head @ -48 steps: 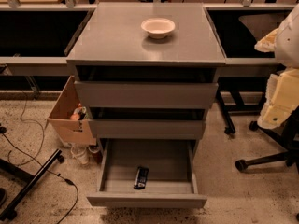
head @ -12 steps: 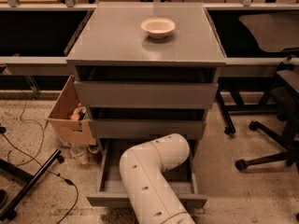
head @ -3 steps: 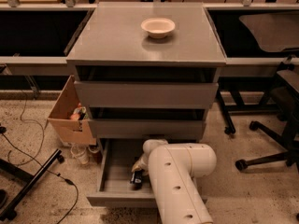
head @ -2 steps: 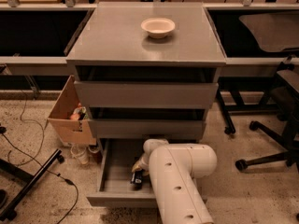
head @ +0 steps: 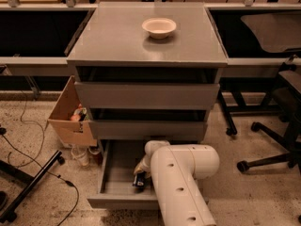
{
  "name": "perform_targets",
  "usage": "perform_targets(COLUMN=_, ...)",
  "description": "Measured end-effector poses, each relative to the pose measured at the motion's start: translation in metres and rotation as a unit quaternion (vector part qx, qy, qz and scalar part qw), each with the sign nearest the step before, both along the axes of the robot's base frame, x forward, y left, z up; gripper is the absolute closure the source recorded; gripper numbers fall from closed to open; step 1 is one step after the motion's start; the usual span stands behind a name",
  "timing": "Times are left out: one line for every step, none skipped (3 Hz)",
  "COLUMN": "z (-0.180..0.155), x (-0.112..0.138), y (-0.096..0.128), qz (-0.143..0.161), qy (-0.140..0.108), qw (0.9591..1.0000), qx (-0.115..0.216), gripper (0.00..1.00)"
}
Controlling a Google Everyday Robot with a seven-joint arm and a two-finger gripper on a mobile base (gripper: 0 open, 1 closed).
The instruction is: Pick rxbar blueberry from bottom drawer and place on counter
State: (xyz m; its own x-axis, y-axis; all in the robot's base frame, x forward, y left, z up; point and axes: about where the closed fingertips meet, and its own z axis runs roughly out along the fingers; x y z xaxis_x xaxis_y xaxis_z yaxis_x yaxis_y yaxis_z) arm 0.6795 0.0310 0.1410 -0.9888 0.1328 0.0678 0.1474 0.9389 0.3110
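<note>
The bottom drawer (head: 109,175) is pulled out, its flat front (head: 120,202) toward me. The rxbar blueberry (head: 139,180), dark with a bluish mark, lies on the drawer floor near the front, partly covered by my arm. My gripper (head: 141,169) is down inside the drawer, right at the bar's far end. The large white arm (head: 181,182) hides the right half of the drawer. The counter (head: 117,36) is the grey top of the cabinet, and the bar is not on it.
A white bowl (head: 159,27) stands on the counter toward the back. The two upper drawers (head: 146,95) are slightly ajar. A cardboard box (head: 70,117) with clutter sits to the left of the cabinet. Office chairs (head: 277,126) stand on the right. Cables and a stand leg (head: 33,182) lie on the floor at left.
Since 16 s ago my arm has come into view and reached down into the bottom drawer over the bar. Over the last second nothing has visibly moved.
</note>
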Motion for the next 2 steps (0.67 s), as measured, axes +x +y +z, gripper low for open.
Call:
perform_targets(z=0.006, x=-0.005, y=-0.003, qz=-0.004, qy=-0.003, qw=1.0000, qx=-0.001, gripper=0.30)
perform_targets(z=0.023, x=-0.010, y=-0.004, qz=-0.005, qy=-0.013, qw=0.9999, qx=-0.003, gripper=0.07)
